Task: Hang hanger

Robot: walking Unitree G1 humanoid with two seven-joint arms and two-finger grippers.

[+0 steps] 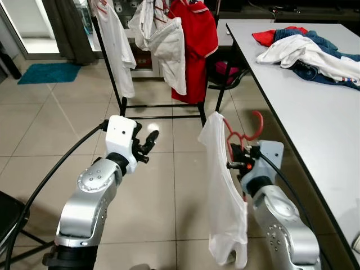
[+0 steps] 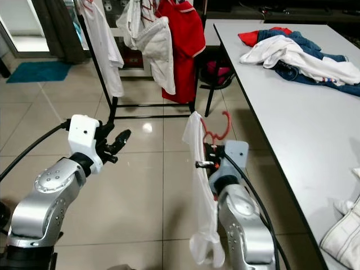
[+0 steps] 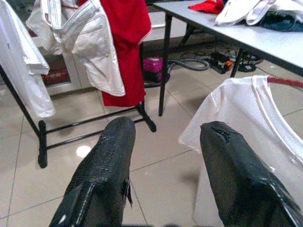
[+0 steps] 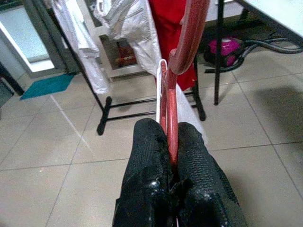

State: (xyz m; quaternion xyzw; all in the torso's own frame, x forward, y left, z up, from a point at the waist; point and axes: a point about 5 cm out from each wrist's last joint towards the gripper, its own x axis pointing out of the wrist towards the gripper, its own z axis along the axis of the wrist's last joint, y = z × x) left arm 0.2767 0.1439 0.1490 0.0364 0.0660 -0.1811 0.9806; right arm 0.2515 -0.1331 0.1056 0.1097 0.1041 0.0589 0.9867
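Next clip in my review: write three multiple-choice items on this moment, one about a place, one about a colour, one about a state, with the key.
1. Where does the pile of clothes lie?
A. on the grey table
B. on the floor tiles
C. on the blue mat

2. What colour is the hanger in the right end effector?
A. white
B. red
C. black

3. How does the left end effector stand?
A. shut on the hanger
B. shut on a sleeve
C. open, holding nothing

Key: 1 A, the heap rests on the tabletop; 2 B, the hook and frame show red above the white shirt; 3 C, the left wrist view shows a wide gap between its fingers.
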